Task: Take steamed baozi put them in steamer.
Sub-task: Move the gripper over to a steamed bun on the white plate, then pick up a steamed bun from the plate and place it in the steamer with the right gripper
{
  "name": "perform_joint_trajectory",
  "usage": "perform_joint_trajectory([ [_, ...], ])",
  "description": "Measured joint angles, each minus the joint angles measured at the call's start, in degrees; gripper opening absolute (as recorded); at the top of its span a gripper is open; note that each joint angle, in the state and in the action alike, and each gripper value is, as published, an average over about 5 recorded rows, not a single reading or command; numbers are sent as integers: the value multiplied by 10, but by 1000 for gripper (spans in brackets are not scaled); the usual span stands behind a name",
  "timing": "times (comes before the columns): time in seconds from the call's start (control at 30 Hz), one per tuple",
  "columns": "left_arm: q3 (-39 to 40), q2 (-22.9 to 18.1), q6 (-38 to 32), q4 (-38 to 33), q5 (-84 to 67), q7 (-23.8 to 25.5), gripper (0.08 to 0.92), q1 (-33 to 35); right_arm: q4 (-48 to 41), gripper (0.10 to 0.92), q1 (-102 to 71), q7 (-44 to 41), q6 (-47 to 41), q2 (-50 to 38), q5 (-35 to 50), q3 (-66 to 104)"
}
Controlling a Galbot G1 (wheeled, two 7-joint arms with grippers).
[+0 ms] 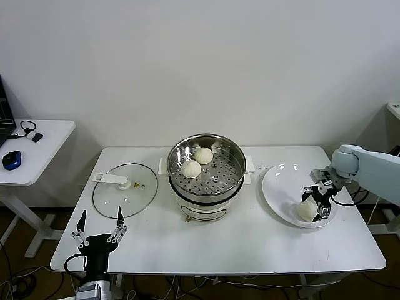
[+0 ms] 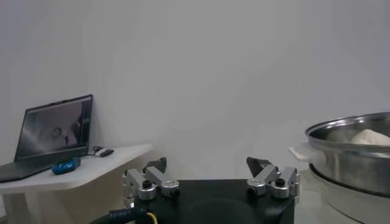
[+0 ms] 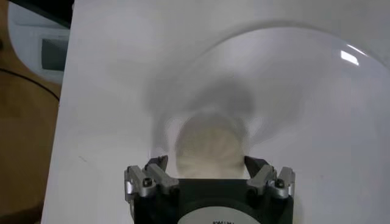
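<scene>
A: We see the white worktop (image 1: 219, 250) first, with the steamer (image 1: 206, 190) at its middle and a glass lid (image 1: 125, 190) lying flat just to its left.

B: And we count two baozi (image 1: 190, 169) on the perforated tray inside the steamer, touching each other.

A: To the right sits the white plate (image 1: 278, 184), with one more bun (image 1: 306, 210) on its near right part.

B: Our right claw (image 1: 317, 201) is down over that bun, fingers spread wide on either side of it; we cannot tell whether they touch it.

A: Our left claw (image 1: 100, 228) waits at the worktop's front left edge, fingers apart, holding nothing.
</scene>
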Motion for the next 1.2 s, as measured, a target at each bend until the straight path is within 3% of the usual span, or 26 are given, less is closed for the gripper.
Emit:
perform_joint_trajectory([
  [0.27, -1, 0, 0, 1, -1, -1, 823, 0, 0, 710, 1, 0, 0, 2, -1, 0],
  [0.47, -1, 0, -1, -1, -1, -2, 823, 0, 6, 675, 10, 1, 0, 1, 0, -7],
  [1.2, 0, 3, 10, -16, -8, 3, 823, -5, 121, 671, 207, -19, 25, 34, 74, -99],
])
